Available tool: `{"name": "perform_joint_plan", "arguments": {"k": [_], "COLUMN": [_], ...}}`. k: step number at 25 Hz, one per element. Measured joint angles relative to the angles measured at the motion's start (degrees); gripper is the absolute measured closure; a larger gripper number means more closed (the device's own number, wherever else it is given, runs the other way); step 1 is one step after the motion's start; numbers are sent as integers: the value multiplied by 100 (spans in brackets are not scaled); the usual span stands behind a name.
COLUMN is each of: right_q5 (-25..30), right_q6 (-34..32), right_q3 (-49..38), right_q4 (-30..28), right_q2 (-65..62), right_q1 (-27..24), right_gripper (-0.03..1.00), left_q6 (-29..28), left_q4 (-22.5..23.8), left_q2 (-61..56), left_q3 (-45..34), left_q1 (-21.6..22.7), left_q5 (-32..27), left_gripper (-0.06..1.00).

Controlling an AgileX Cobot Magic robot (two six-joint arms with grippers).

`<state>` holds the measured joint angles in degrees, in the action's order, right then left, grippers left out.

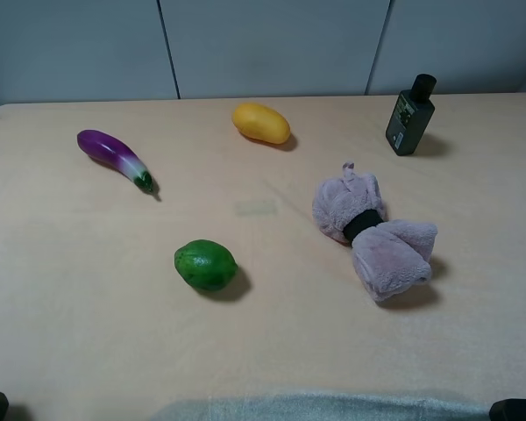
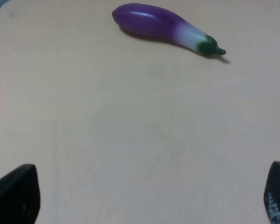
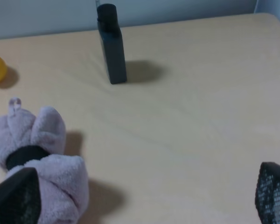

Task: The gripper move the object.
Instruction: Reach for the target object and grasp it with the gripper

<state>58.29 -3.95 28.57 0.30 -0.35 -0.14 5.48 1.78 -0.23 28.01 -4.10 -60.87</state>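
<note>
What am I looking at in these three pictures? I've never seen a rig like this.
A robot with two arms faces a table. One picture comes from a camera mounted high; the other two from a camera on each wrist. The dark shapes framing those two views are the left fingers and right fingers, spread open, holding nothing. On the table lie a green lime, a purple eggplant, a yellow fruit, a pink cloth with a black band, and an upright dark bottle.

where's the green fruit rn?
Exterior high view: the green fruit lies on the table, left of centre, nearer the camera than the eggplant, left of the pink towel bundle.
</note>
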Motion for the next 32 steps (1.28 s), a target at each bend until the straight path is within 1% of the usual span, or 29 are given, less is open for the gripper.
{"name": "perform_joint_plan", "arguments": {"k": [4, 7, 11, 16, 30, 32], "right_q5": [-68, -116, -320, -537, -588, -588], "right_q6": [0, 47, 299, 799, 2362, 2490], "right_q3": [17, 28, 35, 149, 1161, 1288], "right_q4": [184, 304, 528, 906, 1807, 1868], "right_q2": [42, 327, 844, 1550, 3538, 3741], "right_q1": [0, 0, 0, 0, 0, 96], "right_gripper": [28, 28, 28, 28, 28, 28], "left_q6": [0, 0, 0, 0, 0, 0], "left_q4": [0, 0, 0, 0, 0, 0], "left_q2": [0, 0, 0, 0, 0, 0], "left_q3": [0, 0, 0, 0, 0, 0], "left_q1": [0, 0, 0, 0, 0, 0], "left_q5": [0, 0, 0, 0, 0, 0], "left_gripper": [-1, -1, -1, -1, -1, -1]}}
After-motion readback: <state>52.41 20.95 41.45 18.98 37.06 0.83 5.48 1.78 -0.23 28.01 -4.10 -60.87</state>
